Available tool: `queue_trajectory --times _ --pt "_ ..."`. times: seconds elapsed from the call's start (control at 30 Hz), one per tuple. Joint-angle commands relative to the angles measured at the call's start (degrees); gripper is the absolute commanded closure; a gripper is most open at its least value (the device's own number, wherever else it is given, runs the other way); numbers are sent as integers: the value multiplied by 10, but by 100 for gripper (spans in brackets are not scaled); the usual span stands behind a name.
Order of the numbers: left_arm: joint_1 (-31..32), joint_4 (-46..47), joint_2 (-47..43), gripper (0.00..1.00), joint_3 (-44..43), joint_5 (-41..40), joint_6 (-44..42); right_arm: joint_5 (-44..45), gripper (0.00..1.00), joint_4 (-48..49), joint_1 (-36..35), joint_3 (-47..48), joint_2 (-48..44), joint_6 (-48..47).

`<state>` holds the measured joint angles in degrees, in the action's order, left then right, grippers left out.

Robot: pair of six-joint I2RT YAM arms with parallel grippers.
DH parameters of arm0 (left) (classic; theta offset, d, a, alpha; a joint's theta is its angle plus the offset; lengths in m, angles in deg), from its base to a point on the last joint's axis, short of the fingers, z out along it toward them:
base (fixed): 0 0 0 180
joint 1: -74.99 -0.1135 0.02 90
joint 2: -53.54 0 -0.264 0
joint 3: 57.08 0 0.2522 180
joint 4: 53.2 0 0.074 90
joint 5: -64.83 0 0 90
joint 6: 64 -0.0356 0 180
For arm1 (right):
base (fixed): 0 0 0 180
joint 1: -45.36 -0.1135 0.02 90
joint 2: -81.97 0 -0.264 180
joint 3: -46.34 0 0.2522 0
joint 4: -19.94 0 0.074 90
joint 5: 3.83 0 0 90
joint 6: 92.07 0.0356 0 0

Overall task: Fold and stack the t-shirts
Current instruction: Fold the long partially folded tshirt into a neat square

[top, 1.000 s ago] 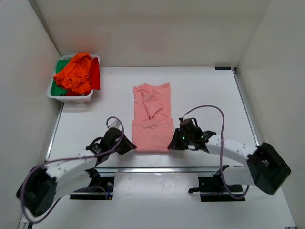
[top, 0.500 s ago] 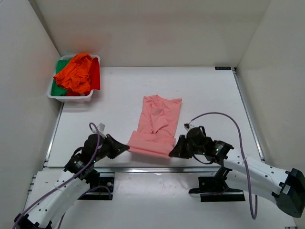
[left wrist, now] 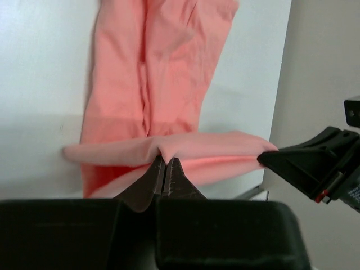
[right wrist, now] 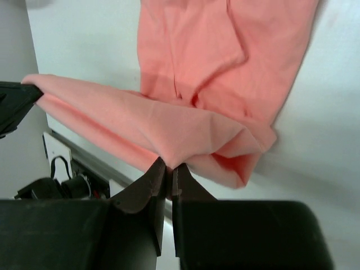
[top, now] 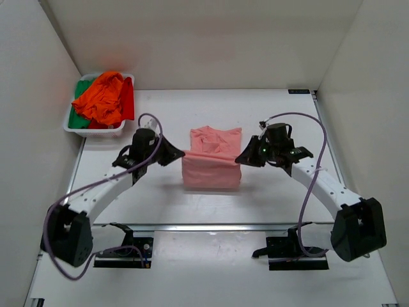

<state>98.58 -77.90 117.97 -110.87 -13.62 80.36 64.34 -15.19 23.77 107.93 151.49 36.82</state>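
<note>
The salmon-pink t-shirt [top: 212,163] lies in the middle of the table, its near edge lifted and held taut between both grippers. My left gripper [top: 180,154] is shut on the shirt's left corner; in the left wrist view [left wrist: 164,163] its fingers pinch the cloth [left wrist: 169,67]. My right gripper [top: 240,158] is shut on the right corner; in the right wrist view [right wrist: 170,167] the fabric [right wrist: 214,62] bunches at the fingertips. The orange t-shirt [top: 102,96], the red t-shirt [top: 128,99] and the green t-shirt [top: 78,118] lie heaped at the back left.
A white plastic tray [top: 96,130] at the back left corner holds the heaped shirts. White walls close in the table on the left, back and right. A metal rail [top: 211,226] runs along the near edge.
Both grippers have carried the shirt's near edge up and away from the front of the table, over the shirt's middle. The visible shirt is now shorter.
</note>
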Motion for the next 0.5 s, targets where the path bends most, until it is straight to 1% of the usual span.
queue_trajectory --times 0.0,0.07,0.13,0.2,0.23,0.33,0.43,0.47 --pt "-33 73 74 100 -86 2 -58 -15 100 28 50 53 40 -59" --pt "-46 90 134 100 -132 6 -64 -18 100 39 65 80 80 -72" --pt "-65 103 169 100 -159 9 -63 -20 100 38 82 127 112 -82" --pt "-68 127 206 100 -203 18 -69 -23 100 52 90 153 157 -89" --pt "-68 132 232 100 -214 18 -73 -30 100 64 102 174 163 -90" --pt "-72 141 303 99 -272 12 -77 -29 100 77 120 223 226 -98" --pt "-77 153 392 95 -334 14 -72 -28 100 83 140 277 316 -103" --pt "-74 161 413 87 -357 18 -73 -24 100 91 145 298 331 -106"
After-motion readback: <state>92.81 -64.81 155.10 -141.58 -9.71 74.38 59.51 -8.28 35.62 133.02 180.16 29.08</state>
